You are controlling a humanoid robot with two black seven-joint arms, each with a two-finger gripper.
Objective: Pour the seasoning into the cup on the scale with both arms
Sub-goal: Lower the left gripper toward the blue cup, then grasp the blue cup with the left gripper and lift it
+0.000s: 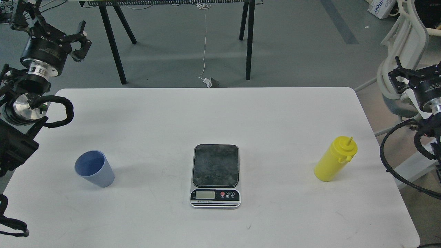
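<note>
The light blue cup (94, 168) stands upright on the left part of the white table (206, 113), empty as far as I can see. The scale (215, 175) lies flat at the table's middle front, its dark plate bare. At the right stands the yellow seasoning bottle (335, 159), capped, nozzle up. My left gripper (70, 38) hangs high at the far left, above and behind the cup, fingers spread with nothing in them. My right gripper (401, 77) is off the table's right edge, up and to the right of the bottle, fingers apart and empty.
Beyond the table's far edge stand black trestle legs (117, 44) on a grey floor, with a white cable (205, 41) hanging down. A white chair (403, 51) is at the far right. Cable loops hang from both arms beside the table's edges.
</note>
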